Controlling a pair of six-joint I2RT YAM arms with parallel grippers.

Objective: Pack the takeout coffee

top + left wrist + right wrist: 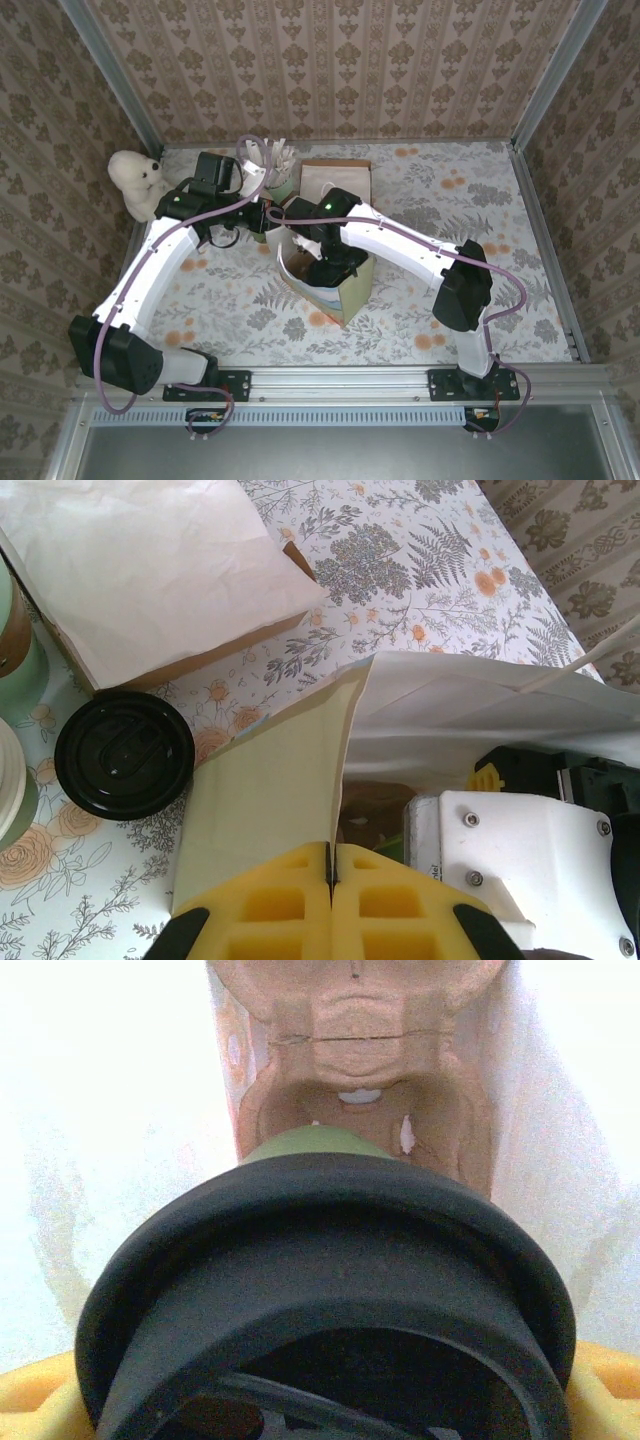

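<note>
- Presently, two arms are seen meeting at one white paper bag (345, 295), stood open-mouthed near the middle of the floral tabletop (450, 200).
- One takeout coffee (320, 1290), a dark green cup under a black lid, is clamped between the yellow fingers (35, 1400) of the right gripper (325, 262), which is lowered through the bag's mouth.
- The cup is held inside the bag, above one brown pulp carrier (355, 1030) lying at the bottom. Whether cup and carrier touch cannot be told.
- The left gripper (330, 858) is pressed together on the bag's cream rim flap, which is pinched on the side facing the left arm.
- A second black-lidded cup (125, 753) is pictured standing on the tabletop just beside the bag, outside it and ungripped. It is seen from above, so the colour of its wall cannot be told.
- Two black-lidded cups are counted in all: one inside the bag, one outside.
- One brown box (150, 570), covered with white paper, is set behind the bag, towards the back wall.
- One pale green holder (272, 160) of white sticks is placed next to that box. The sticks are too small to be counted.
- One white teddy bear (135, 182) is propped in the far left corner, well apart from the bag.
</note>
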